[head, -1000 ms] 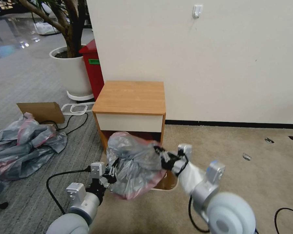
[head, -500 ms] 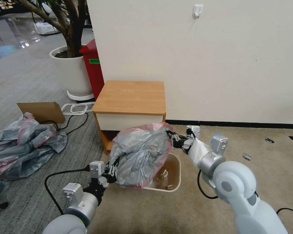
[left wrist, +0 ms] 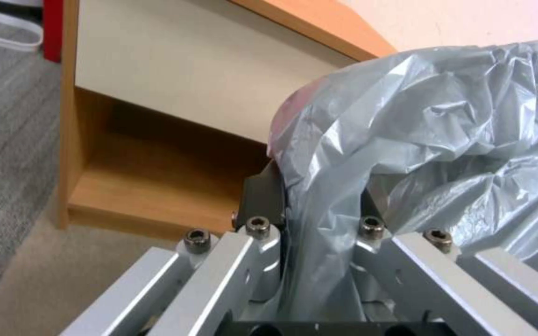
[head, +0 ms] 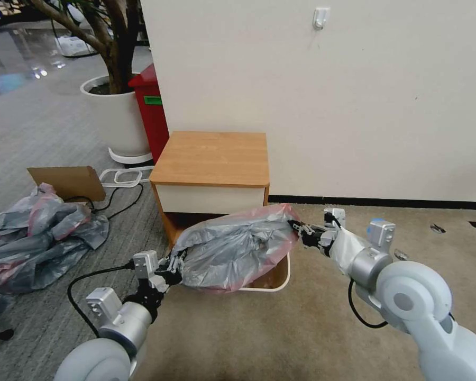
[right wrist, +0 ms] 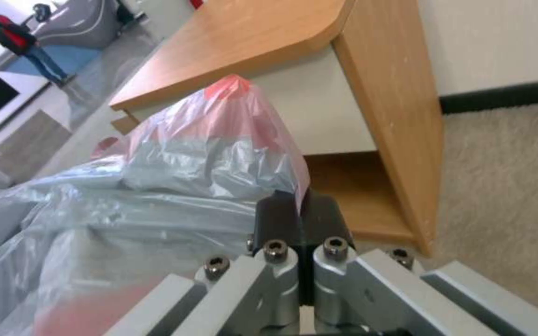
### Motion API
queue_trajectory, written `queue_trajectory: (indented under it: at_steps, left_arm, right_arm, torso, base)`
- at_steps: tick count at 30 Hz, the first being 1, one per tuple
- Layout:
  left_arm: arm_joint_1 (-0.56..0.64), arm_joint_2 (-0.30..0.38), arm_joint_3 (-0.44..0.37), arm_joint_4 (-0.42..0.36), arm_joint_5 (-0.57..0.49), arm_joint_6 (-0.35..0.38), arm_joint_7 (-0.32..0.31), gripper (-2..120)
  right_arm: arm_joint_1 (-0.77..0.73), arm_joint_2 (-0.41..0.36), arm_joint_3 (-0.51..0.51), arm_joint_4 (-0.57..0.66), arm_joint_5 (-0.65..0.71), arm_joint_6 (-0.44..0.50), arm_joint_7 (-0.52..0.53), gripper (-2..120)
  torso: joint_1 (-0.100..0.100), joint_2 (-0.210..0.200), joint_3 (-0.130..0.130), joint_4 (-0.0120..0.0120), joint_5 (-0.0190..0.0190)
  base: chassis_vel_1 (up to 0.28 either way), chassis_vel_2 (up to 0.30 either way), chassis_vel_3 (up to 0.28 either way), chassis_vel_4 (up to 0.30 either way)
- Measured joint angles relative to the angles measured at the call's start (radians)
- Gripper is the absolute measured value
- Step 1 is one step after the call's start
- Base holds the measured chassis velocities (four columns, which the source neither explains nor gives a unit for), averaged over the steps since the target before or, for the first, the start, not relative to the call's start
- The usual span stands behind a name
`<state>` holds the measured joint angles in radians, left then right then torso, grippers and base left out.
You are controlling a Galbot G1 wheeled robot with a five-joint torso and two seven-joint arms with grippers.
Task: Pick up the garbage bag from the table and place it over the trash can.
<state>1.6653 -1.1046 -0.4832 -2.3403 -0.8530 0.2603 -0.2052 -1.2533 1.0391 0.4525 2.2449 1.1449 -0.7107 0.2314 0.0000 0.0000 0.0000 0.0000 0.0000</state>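
left end effector (head: 175, 263) clamped, right end effector (head: 300, 231) clamped

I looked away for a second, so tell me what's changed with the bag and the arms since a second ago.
The right end effector swung out to the robot's right and toward the wall, pulling the garbage bag from a bunched lump into a wide sheet above the trash can. The left end effector drifted slightly left. Both kept their pinch on the bag's rim. The table stayed put, but the trash can slid toward it.

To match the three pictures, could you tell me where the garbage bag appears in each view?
Head view: garbage bag stretched between left gripper and right gripper, over the trash can.
Left wrist view: bag beside the table.
Right wrist view: bag before it.
Shared landmark: the table.
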Motion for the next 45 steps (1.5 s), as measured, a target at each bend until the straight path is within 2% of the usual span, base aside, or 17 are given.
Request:
queue_trajectory:
  at_steps: [7, 10, 15, 17, 18, 23, 24, 26, 27, 31, 32, 33, 34, 36, 37, 40, 45]
  left_arm:
    - [-0.012, -0.010, -0.011, 0.011, -0.033, 0.003, -0.006, 9]
    - [-0.019, -0.008, -0.028, 0.016, -0.085, 0.017, -0.025, 9]
    - [-0.020, -0.005, -0.035, 0.017, -0.092, 0.021, -0.028, 9]
    - [-0.019, -0.004, -0.036, 0.021, -0.090, 0.022, -0.030, 9]
    - [-0.019, -0.004, -0.036, 0.021, -0.090, 0.022, -0.030, 9]
    - [-0.024, -0.003, -0.039, 0.034, -0.090, 0.023, -0.057, 9]
    - [-0.024, -0.003, -0.039, 0.034, -0.090, 0.023, -0.057, 9]
    - [-0.027, -0.002, -0.040, 0.035, -0.092, 0.023, -0.064, 9]
    - [-0.029, -0.002, -0.040, 0.037, -0.093, 0.023, -0.068, 9]
    - [-0.033, -0.002, -0.041, 0.044, -0.095, 0.023, -0.074, 9]
    - [-0.036, -0.003, -0.041, 0.048, -0.096, 0.023, -0.079, 9]
    - [-0.042, -0.006, -0.042, 0.053, -0.106, 0.022, -0.097, 9]
    - [-0.042, -0.006, -0.042, 0.053, -0.106, 0.022, -0.097, 9]
    - [-0.046, -0.009, -0.043, 0.053, -0.112, 0.021, -0.104, 9]
    - [-0.046, -0.009, -0.043, 0.053, -0.112, 0.021, -0.104, 9]
    - [-0.046, -0.008, -0.043, 0.048, -0.120, 0.021, -0.105, 9]
    - [-0.053, 0.004, -0.044, 0.043, -0.121, 0.021, -0.105, 9]
  right_arm:
    - [-0.019, -0.012, 0.024, 0.011, 0.079, 0.000, 0.023, 0]
    - [-0.020, -0.008, 0.036, 0.015, 0.114, 0.001, 0.038, 0]
    - [-0.017, 0.008, 0.048, 0.025, 0.152, 0.003, 0.035, 2]
    - [-0.023, 0.015, 0.066, 0.058, 0.179, 0.003, 0.018, 11]
    - [-0.023, 0.015, 0.066, 0.058, 0.179, 0.003, 0.018, 11]
    - [-0.078, 0.003, 0.095, 0.127, 0.188, 0.004, 0.021, 35]
    - [-0.078, 0.003, 0.095, 0.127, 0.188, 0.004, 0.021, 35]
    - [-0.103, 0.004, 0.101, 0.150, 0.193, 0.004, 0.038, 43]
    - [-0.122, 0.011, 0.105, 0.167, 0.194, 0.004, 0.045, 50]
    - [-0.149, 0.025, 0.108, 0.202, 0.194, 0.004, 0.047, 59]
    - [-0.166, 0.033, 0.108, 0.226, 0.194, 0.005, 0.047, 65]
    - [-0.215, 0.053, 0.099, 0.257, 0.190, 0.005, 0.041, 78]
    - [-0.215, 0.053, 0.099, 0.257, 0.190, 0.005, 0.041, 78]
    - [-0.249, 0.070, 0.083, 0.259, 0.159, 0.005, -0.006, 88]
    - [-0.249, 0.070, 0.083, 0.259, 0.159, 0.005, -0.006, 88]
    - [-0.259, 0.088, 0.038, 0.259, 0.080, 0.005, -0.064, 99]
    - [-0.248, 0.115, -0.040, 0.259, 0.001, 0.005, -0.075, 100]
  torso:
    - [0.000, 0.000, 0.000, -0.0001, 0.0000]
    - [0.000, 0.000, 0.000, -0.0001, 0.0000]
    - [0.000, 0.000, 0.000, 0.0001, 0.0001]
    - [0.000, 0.000, 0.000, 0.0001, 0.0000]
    - [0.000, 0.000, 0.000, 0.0001, 0.0000]
    - [0.000, 0.000, 0.000, 0.0000, -0.0001]
    - [0.000, 0.000, 0.000, 0.0000, -0.0001]
    - [0.000, 0.000, 0.000, 0.0000, 0.0000]
    - [0.000, 0.000, 0.000, 0.0000, -0.0001]
    - [0.000, 0.000, 0.000, 0.0000, 0.0000]
    - [0.000, 0.000, 0.000, 0.0000, -0.0001]
    - [0.000, 0.000, 0.000, 0.0000, -0.0002]
    - [0.000, 0.000, 0.000, 0.0000, -0.0002]
    - [0.000, 0.000, 0.000, -0.0001, 0.0000]
    - [0.000, 0.000, 0.000, -0.0001, 0.0000]
    - [0.000, 0.000, 0.000, 0.0000, -0.0001]
    - [0.000, 0.000, 0.000, 0.0000, -0.0001]
  base:
    - [0.000, 0.000, 0.000, 0.000]
    - [0.000, 0.000, 0.000, 0.000]
    - [0.000, 0.000, 0.000, 0.000]
    - [0.000, 0.000, 0.000, 0.000]
    - [0.000, 0.000, 0.000, 0.000]
    - [0.000, 0.000, 0.000, 0.000]
    - [0.000, 0.000, 0.000, 0.000]
    - [0.000, 0.000, 0.000, 0.000]
    - [0.000, 0.000, 0.000, 0.000]
    - [0.000, 0.000, 0.000, 0.000]
    - [0.000, 0.000, 0.000, 0.000]
    - [0.000, 0.000, 0.000, 0.000]
    - [0.000, 0.000, 0.000, 0.000]
    - [0.000, 0.000, 0.000, 0.000]
    - [0.000, 0.000, 0.000, 0.000]
    - [0.000, 0.000, 0.000, 0.000]
    - [0.000, 0.000, 0.000, 0.000]
